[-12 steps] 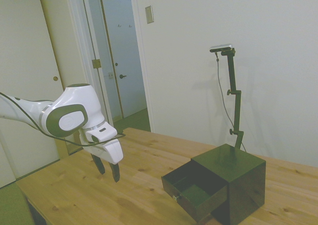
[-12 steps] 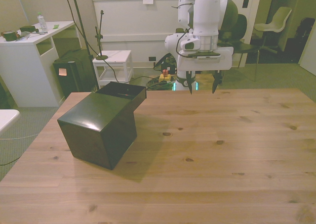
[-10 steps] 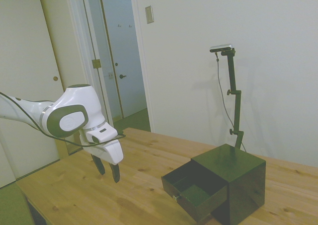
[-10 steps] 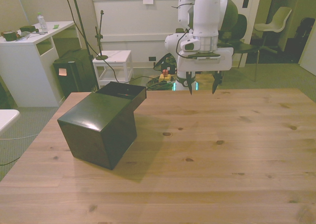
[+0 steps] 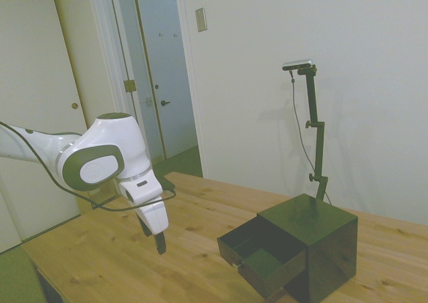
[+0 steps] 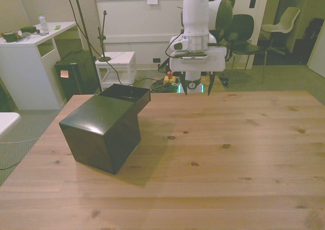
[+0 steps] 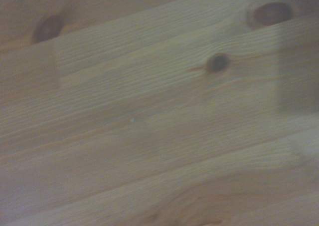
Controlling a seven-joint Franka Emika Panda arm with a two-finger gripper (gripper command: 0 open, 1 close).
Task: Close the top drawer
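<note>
The top drawer (image 5: 262, 255) is standing pulled well out of the black cabinet (image 5: 314, 243), its greenish inside showing in the side view and its small brass knob (image 5: 235, 266) facing away from the cabinet body. The cabinet is sitting on the table (image 6: 228, 154) toward the front view's left; from that view the drawer's open top and one side wall are showing behind the cabinet's back.

The gripper (image 6: 197, 89) is hanging above the table with its jaws parted and holding nothing. In the side view the gripper (image 5: 155, 235) is sitting well apart from the drawer front, with bare table between them. The wrist view is showing only wood grain and knots.

The governing relation: the drawer is lying toward the front view's left of the jaws, and its sliding axis is running from the knob face back into the cabinet. Judged from this, the closing push is needing contact on the knob face, directed along that axis toward the cabinet. A push off that line is likely to skew the drawer or shift the cabinet.
</note>
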